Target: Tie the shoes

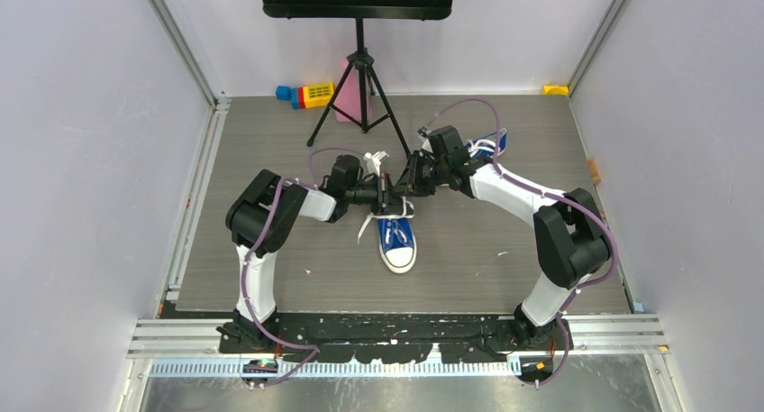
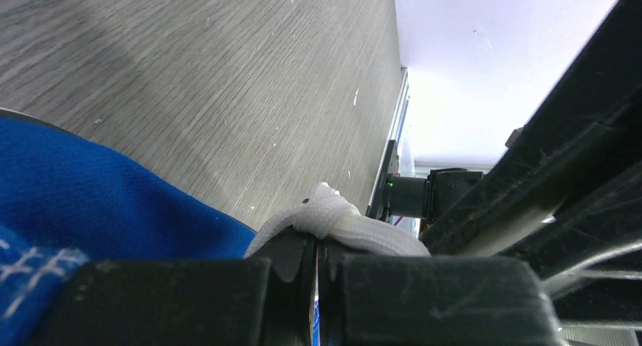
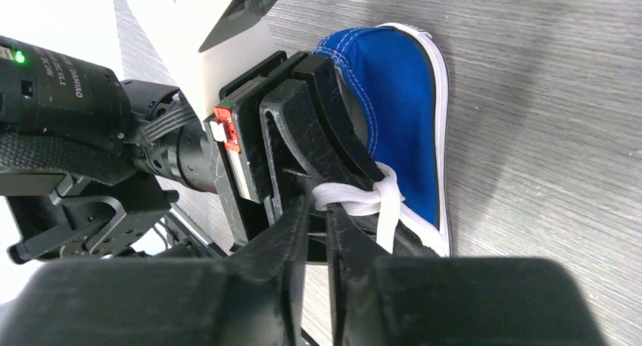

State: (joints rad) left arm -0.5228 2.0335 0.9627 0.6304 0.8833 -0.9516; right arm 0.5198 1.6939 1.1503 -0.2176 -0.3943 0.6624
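You are tying a knot (image 3: 386, 193) on the shoe (image 1: 396, 236) in the middle of the bench (image 1: 504, 250). Your left fingers (image 2: 288, 247) pinch the lace (image 2: 341, 221). Your right fingers (image 3: 280, 240) are nearly together, and I cannot tell if they hold it. Next, open your right fingers and back them away, keeping the left still.

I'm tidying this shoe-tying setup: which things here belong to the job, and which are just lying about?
Job: centre shoe, laces, second shoe.
Lying about: music stand, toy blocks, yellow piece.

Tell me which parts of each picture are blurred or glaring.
Top external: evenly lit, sharp throughout. Left wrist: the left claw is blurred, the white lace sharp, the wall glares white. Right wrist: the right claw is blurred, the blue shoe is sharp.
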